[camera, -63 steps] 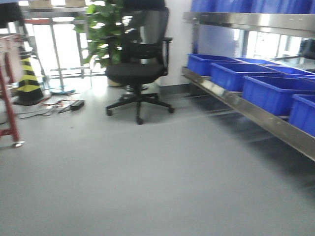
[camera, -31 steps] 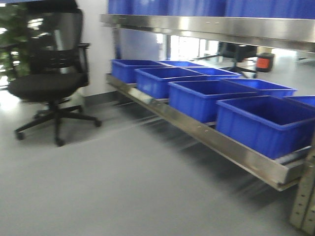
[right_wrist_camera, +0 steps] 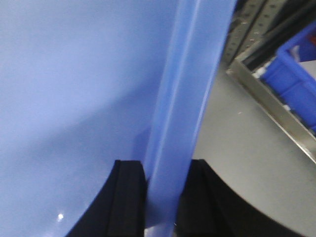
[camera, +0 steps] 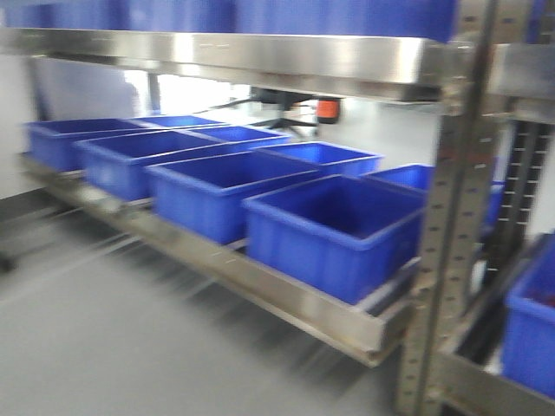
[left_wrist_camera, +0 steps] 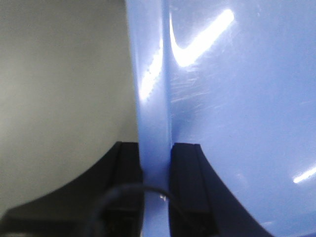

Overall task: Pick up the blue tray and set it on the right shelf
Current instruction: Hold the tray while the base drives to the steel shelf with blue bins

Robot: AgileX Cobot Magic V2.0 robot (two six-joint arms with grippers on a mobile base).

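two claws pinch the blue tray (left_wrist_camera: 237,98) by its rolled rim, holding it off the grey floor (left_wrist_camera: 59,74). the left claw (left_wrist_camera: 155,154) is clamped on one rim, and the right claw (right_wrist_camera: 165,173) is clamped on the other. ahead, blurred, the right shelf (camera: 260,56) stands with deep blue bins (camera: 329,230) in a row on its lower level, beside a perforated upright (camera: 451,217).

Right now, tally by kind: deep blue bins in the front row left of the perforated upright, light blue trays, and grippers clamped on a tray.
Front-row deep blue bins: 4
Glossy blue tray: 1
Clamped grippers, left gripper and right gripper: 2
Total: 7
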